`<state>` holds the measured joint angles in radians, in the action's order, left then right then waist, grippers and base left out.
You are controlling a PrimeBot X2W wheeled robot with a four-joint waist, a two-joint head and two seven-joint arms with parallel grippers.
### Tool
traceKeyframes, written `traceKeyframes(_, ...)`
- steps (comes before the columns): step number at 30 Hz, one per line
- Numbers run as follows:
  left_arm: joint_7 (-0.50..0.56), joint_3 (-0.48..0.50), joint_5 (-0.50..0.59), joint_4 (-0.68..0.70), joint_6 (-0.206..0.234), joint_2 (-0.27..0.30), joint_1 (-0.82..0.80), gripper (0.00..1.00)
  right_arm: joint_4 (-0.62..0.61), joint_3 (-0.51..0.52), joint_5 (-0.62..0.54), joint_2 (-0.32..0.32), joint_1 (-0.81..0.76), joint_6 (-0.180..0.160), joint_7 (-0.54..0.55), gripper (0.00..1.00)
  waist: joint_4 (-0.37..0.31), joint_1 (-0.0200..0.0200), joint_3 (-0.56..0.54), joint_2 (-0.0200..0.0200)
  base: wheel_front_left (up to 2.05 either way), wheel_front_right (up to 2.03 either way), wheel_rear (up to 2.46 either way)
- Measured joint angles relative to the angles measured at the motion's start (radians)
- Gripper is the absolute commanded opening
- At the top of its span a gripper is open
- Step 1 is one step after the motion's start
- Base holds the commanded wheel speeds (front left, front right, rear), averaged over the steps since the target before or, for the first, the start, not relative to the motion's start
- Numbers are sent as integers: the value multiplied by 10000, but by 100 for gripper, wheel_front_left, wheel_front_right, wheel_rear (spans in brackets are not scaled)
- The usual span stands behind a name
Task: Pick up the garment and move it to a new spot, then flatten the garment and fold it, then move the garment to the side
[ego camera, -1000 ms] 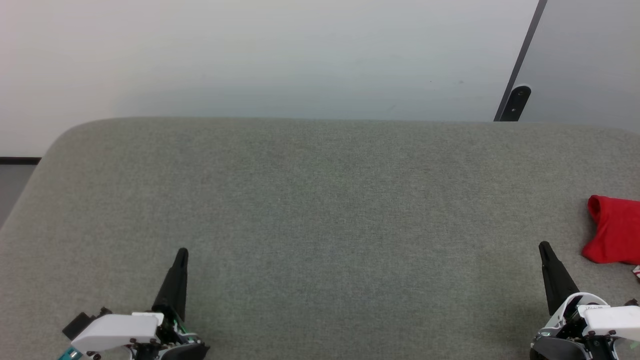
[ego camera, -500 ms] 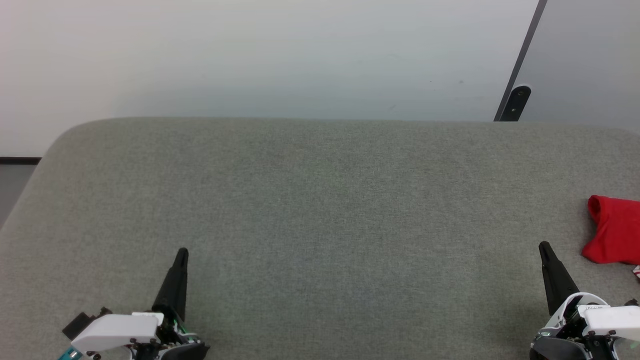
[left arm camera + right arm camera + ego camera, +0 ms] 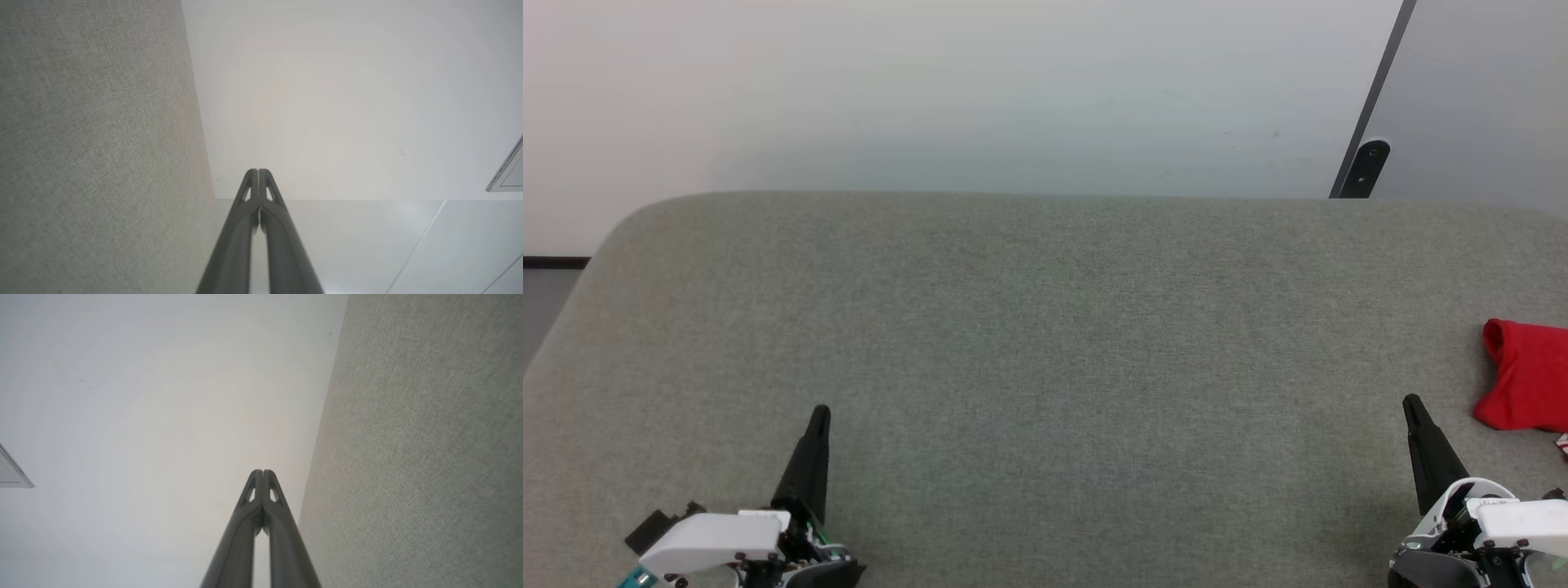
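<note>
While resting low over grey surface [image 3: 1045,327], left gripper [image 3: 819,412]: fingers pressed together, empty.
Right gripper [image 3: 1411,402]: likewise closed tight, empty.
Garment [image 3: 1527,376]: bunched red heap at far right edge, cut by frame.
Direction: right of right gripper, slightly beyond, not touching.
Nearer arm: right, probably.

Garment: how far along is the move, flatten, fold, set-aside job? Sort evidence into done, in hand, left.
Done: unclear; the garment lies bunched on the pad at the head view's right edge, partly cut off. In hand: nothing; the left gripper and right gripper are shut, empty, apart from it. Left: likely everything, unless that bundle is already the finished fold set aside.
</note>
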<state>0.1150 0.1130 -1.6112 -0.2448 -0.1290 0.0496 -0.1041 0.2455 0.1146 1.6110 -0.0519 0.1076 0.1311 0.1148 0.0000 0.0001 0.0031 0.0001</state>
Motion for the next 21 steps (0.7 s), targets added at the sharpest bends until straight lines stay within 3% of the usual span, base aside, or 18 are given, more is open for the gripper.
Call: traceKeyframes(21,0,0,0,0,0,0,-1,0,0,0,0,0,0,0,0,0,0,0,0,0,0,0,0)
